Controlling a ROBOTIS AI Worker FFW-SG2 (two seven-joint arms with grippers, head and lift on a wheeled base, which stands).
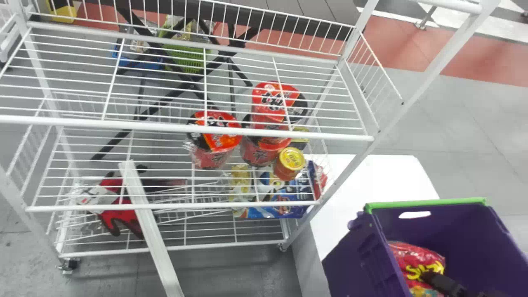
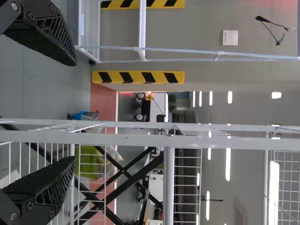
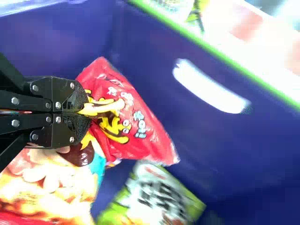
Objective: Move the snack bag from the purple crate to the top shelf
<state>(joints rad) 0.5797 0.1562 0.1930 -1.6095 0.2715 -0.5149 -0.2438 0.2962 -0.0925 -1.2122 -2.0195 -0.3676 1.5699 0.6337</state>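
Snack bag (image 1: 416,253) pinched tight in R fingers (image 1: 431,278), green pkt (image 3: 161,199) beside, crate wall (image 1: 350,255) twd rack (image 1: 288,133).

"Where did we find print?"
"We saw yellow lettering and pale characters on the red snack bag (image 3: 149,135), and black characters on a red lid (image 1: 284,91)."
"We noticed dark characters on a green-and-white packet (image 3: 161,197) too."

The left pincer (image 2: 75,111) (spread wide) faces a white wire rack (image 2: 117,138).
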